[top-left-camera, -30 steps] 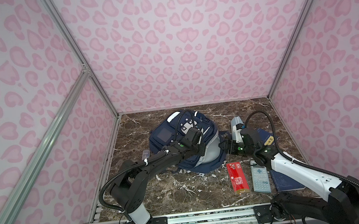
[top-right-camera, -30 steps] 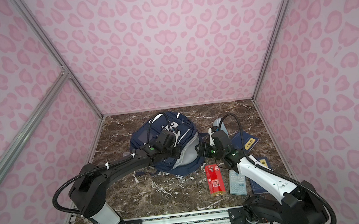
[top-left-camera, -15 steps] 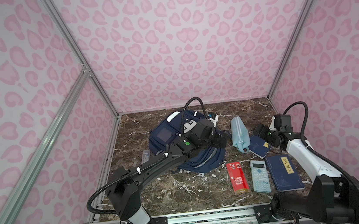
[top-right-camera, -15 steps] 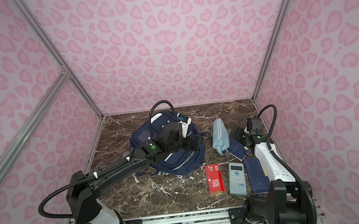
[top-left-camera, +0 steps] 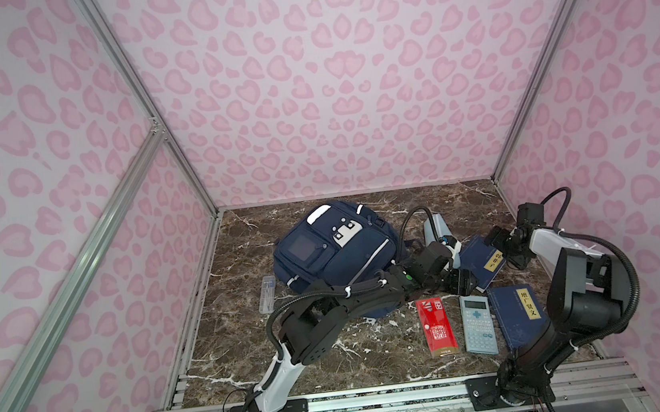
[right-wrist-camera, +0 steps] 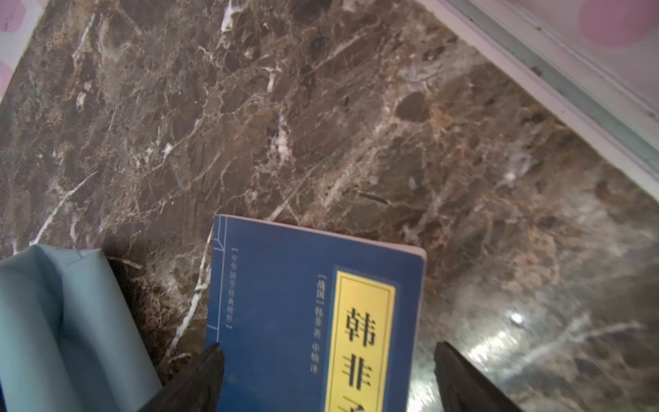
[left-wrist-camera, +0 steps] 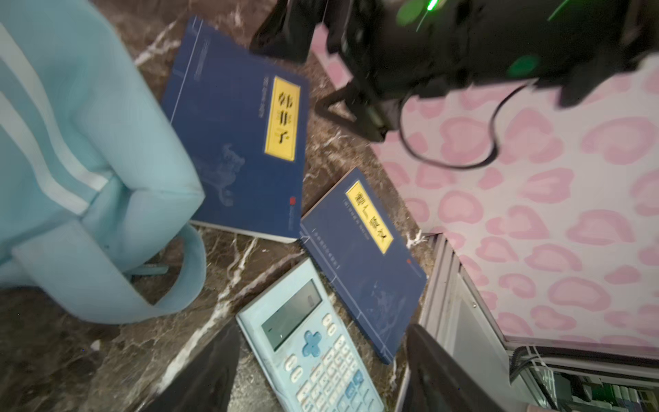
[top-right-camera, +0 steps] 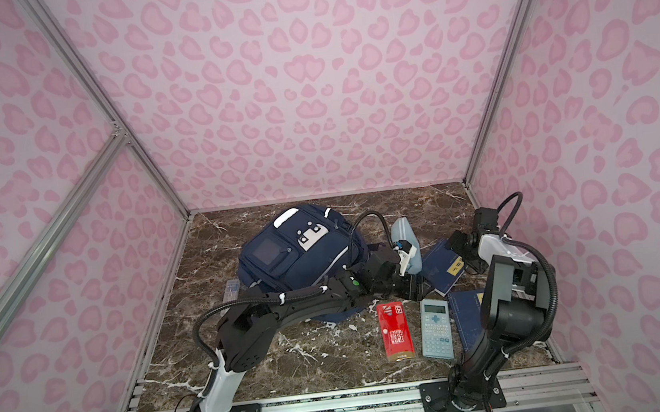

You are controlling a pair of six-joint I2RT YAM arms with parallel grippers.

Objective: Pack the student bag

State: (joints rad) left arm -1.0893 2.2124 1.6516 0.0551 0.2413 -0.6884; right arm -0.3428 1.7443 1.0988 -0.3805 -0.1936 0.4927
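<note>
Right end effector [right-wrist-camera: 326,356] gapes above navy book [right-wrist-camera: 278,303] edge — marble [right-wrist-camera: 321,125] beyond.

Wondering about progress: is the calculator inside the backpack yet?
Out: the calculator lies on the table beside a red box, apart from the student bag.

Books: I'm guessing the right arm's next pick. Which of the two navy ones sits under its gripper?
The farther book, beside the light-blue pouch; the right gripper is over it. The other book lies by the calculator.
</note>
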